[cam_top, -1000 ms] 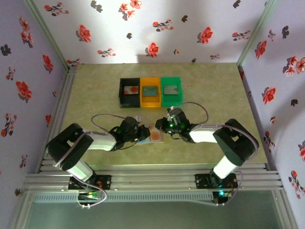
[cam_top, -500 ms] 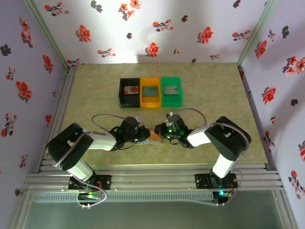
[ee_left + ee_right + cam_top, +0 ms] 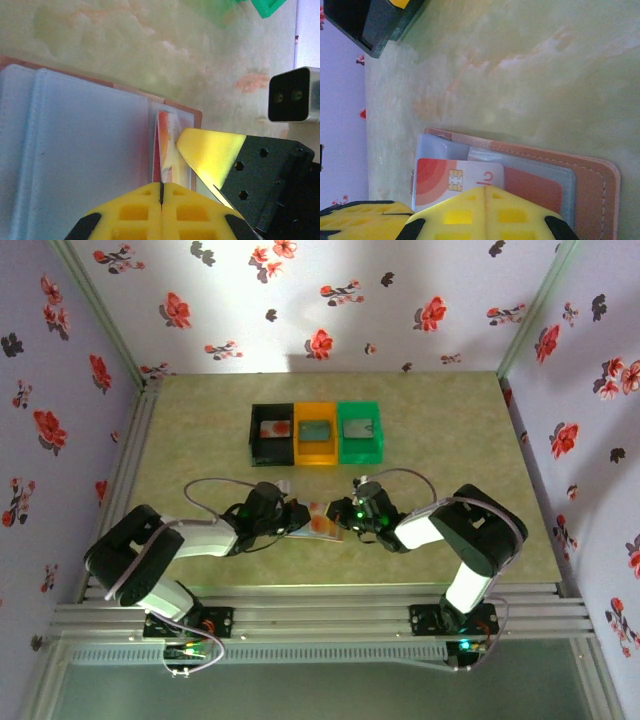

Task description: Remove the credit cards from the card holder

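The card holder (image 3: 322,523) lies open on the table between both arms, with pale blue inner panels (image 3: 85,150) and a tan rim (image 3: 592,185). A credit card (image 3: 452,177), white with a red-orange corner and a gold chip, sticks partly out of a pocket. My left gripper (image 3: 161,186) is shut, and the card's edge (image 3: 167,155) runs straight into the seam between its yellow fingers. My right gripper (image 3: 484,190) is shut too. Its tips sit over the lower part of the card and holder, and one flat yellow finger (image 3: 210,152) lies right beside the card.
Three small bins stand side by side behind the holder: black (image 3: 255,447), orange (image 3: 316,456) and green (image 3: 380,445), each with a card lying inside. Open tabletop separates them from the holder. Floral walls close in the table at both sides and the back.
The right gripper has come down from above the holder to rest at the card. The left arm has shifted slightly left, its gripper staying at the holder's left end.
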Tool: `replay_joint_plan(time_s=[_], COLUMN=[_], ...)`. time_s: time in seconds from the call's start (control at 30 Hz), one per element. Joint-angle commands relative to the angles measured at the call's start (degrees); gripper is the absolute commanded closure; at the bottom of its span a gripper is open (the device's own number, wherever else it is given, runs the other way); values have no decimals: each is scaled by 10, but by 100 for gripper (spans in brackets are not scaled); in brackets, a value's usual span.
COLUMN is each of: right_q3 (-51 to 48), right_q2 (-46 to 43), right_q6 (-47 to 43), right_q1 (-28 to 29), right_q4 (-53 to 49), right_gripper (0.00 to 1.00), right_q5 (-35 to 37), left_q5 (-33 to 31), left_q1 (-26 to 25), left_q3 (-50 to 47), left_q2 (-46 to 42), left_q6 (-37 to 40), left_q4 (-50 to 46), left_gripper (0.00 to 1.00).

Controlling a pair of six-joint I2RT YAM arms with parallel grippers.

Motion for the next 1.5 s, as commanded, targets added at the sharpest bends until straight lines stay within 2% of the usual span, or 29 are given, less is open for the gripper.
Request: replay_joint_plan(time_s=[0.0, 0.27, 0.37, 0.43, 0.53, 0.63, 0.83, 0.97, 1.07, 1.13, 1.4, 1.47], right_q3=[-13, 27, 41, 47, 48, 34, 7, -1, -11, -15, -23, -25], right_q2=[4, -27, -52, -77, -116, -146, -145, -129, -117, -114, -113, -122], right_q6=[-7, -58, -83, -102, -132, -145, -117, -100, -78, -69, -65, -68], right_q1=[-10, -25, -33, -36, -37, -36, -32, -27, -21, -15, -6, -7], right_q4=[-46, -98, -109, -117, -129, -112, -25, 14, 81, 120, 153, 149], right_gripper=[98, 92, 78, 62, 45, 39, 36, 38, 45, 52, 86, 92], right_q5=[7, -29, -60, -82, -107, -123, -166, -173, -186, -191, -190, -186], left_q5=[3, 15, 23, 35, 37, 43, 58, 60, 63, 65, 61, 60], left_q1=[15, 39, 40, 40, 40, 40, 40, 40, 40, 40, 40, 40], left_q3=[-14, -39, -47, -51, -61, -69, -71, -76, -79, -82, -81, -81], left_q2=[-34, -138, -166, -173, -179, -174, -158, -152, -149, -148, -145, -144], left_q6=[18, 49, 54, 54, 55, 50, 36, 25, 18, 16, 15, 15], left_q4=[9, 14, 28, 38, 44, 66, 115, 142, 152, 159, 157, 153], left_gripper=[100, 100, 100, 100, 100, 100, 100, 100, 100, 100, 100, 92])
